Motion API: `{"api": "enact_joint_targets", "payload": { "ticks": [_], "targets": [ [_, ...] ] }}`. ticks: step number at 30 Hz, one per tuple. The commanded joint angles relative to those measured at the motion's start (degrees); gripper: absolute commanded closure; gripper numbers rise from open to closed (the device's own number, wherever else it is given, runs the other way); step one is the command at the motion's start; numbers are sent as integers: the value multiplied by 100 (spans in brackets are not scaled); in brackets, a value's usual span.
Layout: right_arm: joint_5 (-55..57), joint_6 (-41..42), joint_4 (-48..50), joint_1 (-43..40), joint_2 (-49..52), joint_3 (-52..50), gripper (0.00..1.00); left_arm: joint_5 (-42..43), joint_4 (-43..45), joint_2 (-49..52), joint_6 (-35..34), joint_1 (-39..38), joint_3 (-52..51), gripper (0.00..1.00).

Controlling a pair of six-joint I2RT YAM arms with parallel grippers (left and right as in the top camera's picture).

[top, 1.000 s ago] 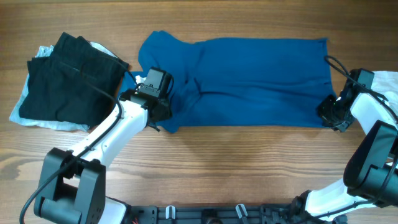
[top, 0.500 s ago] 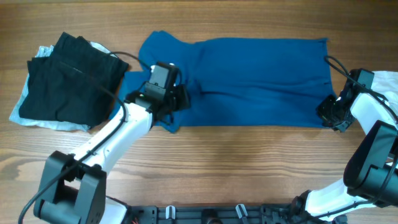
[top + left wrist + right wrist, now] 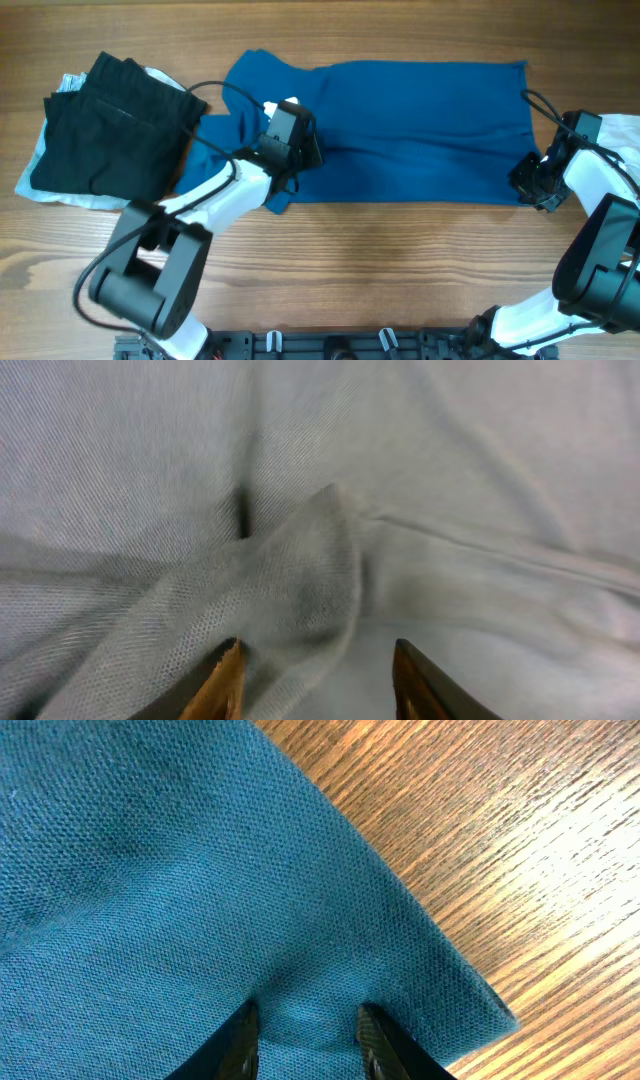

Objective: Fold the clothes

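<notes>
The large deep-blue garment (image 3: 420, 120) lies spread across the middle of the table. My left gripper (image 3: 303, 155) is over its left part, and its fingers (image 3: 318, 680) are part open over a raised ridge of the cloth (image 3: 300, 570), which looks washed-out grey in the left wrist view. My right gripper (image 3: 525, 180) sits at the garment's near right corner. In the right wrist view its fingers (image 3: 307, 1030) are part open over the blue cloth (image 3: 150, 870) just inside that corner. A folded black garment (image 3: 110, 130) lies at the far left on a pale cloth (image 3: 40, 180).
A white cloth (image 3: 625, 135) shows at the right edge behind the right arm. Bare wooden tabletop (image 3: 380, 260) runs along the front. The left arm's cable (image 3: 215, 95) loops over the black garment's edge.
My left gripper has moved to the right over the blue garment. The right gripper has not moved.
</notes>
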Motion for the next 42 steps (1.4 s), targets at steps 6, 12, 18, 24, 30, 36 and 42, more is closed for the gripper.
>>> {"api": "enact_joint_targets", "payload": {
  "ticks": [6,12,18,24,30,36,42],
  "targets": [
    [205,22,-98,-31,122,-219,66,-640,431,437,-160,-55,46,54],
    [205,22,-90,-31,122,-219,66,-636,505,437,-162,-55,46,89],
    [205,22,-90,-31,122,-219,66,-354,562,382,-122,-55,120,96],
    [205,22,-70,-31,122,-219,66,-76,575,11,470,-44,857,96],
    [205,24,-70,-31,122,-219,66,-76,415,157,468,-4,861,91],
    [188,20,-162,-31,122,-219,52,-398,-955,105,656,162,861,49],
    [-44,68,-295,-146,120,-216,32,-667,-2837,-824,621,564,861,42]
  ]
}}
